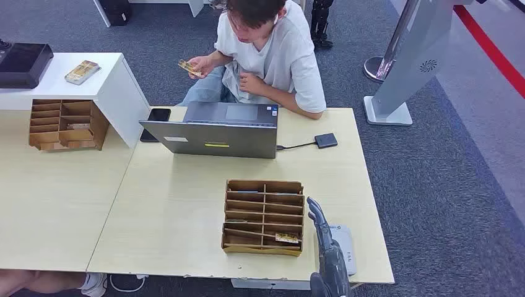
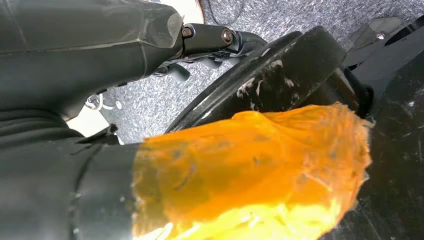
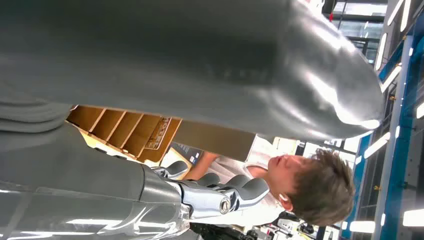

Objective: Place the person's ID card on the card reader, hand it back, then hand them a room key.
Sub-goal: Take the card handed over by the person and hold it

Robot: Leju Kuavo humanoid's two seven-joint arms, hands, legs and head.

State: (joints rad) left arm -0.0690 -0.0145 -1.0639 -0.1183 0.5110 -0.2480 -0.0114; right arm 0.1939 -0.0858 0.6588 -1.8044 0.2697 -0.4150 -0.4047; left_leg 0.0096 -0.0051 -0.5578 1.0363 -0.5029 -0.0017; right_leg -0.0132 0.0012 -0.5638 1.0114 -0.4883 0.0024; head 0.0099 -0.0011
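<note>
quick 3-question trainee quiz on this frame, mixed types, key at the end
1. True or false: the person across the table is holding a card in one hand.
2. Multiple choice: the robot's right hand is raised next to which thing? A) the laptop B) the near cardboard organizer C) the phone
3. Fill in: a cable runs from the laptop to a small ____ device lying on the table.

Key: 1 true. 2 B, the near cardboard organizer, with the hand at its right side and nothing in it. 3 dark.
</note>
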